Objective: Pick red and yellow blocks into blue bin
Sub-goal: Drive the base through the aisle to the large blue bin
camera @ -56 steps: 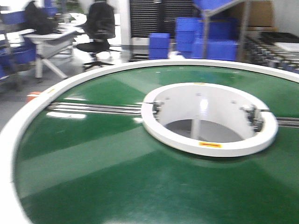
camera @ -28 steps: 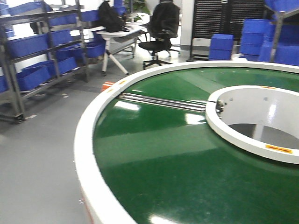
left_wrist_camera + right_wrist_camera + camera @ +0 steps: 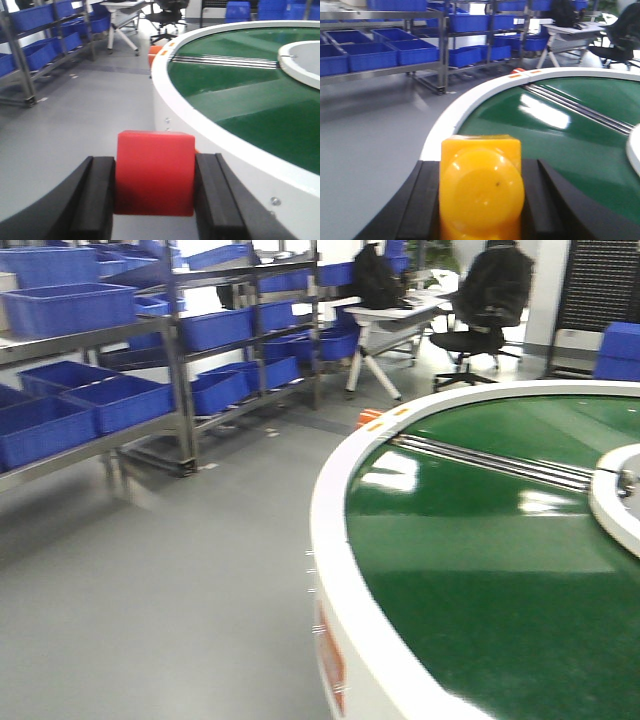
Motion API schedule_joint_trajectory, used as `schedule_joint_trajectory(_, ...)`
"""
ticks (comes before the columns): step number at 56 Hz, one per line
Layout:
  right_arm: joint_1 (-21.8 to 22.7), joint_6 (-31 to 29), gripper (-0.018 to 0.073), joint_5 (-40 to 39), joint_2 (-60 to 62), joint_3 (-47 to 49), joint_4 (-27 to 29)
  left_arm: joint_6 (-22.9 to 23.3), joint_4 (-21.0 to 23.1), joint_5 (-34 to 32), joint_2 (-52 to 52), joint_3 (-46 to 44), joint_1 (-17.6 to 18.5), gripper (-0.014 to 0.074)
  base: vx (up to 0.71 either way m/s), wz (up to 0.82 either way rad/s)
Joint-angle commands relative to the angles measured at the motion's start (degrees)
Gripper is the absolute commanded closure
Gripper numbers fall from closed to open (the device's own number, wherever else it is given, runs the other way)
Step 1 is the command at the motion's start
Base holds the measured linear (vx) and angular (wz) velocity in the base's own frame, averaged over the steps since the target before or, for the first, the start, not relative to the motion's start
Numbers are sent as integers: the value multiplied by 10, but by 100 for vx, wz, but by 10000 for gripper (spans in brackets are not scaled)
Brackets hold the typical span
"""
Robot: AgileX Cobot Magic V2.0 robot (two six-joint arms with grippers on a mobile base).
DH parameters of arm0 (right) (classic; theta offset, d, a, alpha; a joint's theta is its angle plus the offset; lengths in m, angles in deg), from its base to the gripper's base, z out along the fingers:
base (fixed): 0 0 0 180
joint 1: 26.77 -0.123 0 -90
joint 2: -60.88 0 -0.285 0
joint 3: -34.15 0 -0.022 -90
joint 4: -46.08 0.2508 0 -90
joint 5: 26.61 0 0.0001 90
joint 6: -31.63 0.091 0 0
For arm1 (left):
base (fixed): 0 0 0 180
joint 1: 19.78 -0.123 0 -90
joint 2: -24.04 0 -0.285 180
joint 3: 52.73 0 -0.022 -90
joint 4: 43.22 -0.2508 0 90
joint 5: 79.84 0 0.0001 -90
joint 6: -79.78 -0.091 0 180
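left fingers (image 3: 97, 197) clamped on red block (image 3: 155, 172) | right fingers (image 3: 427, 205) clamped on yellow block (image 3: 481, 185) | both near green tabletop (image 3: 480, 540) | blue bins in view | advice: firm grip, release low inside bin, one at a time

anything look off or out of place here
Nothing stands out. The red block sits square between the jaws of the left gripper, and the yellow block likewise in the right gripper. The blue bins sit level on their metal racks.
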Motion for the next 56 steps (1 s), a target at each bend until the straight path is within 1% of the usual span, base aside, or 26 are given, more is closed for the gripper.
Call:
schedule_joint_trajectory(1, 0, -5, 570, -47, -1, 17, -8, 5, 15, -44, -1, -15, 0, 596, -10, 49)
schedule_joint_trajectory(30, 0, -5, 570, -47, -1, 17, -8, 5, 15, -41, -1, -15, 0, 596, -4, 57)
schedule_joint_trajectory(56, 0, -5, 570, -47, -1, 17, -8, 5, 15, -35, 0, -15, 0, 596, 12, 65)
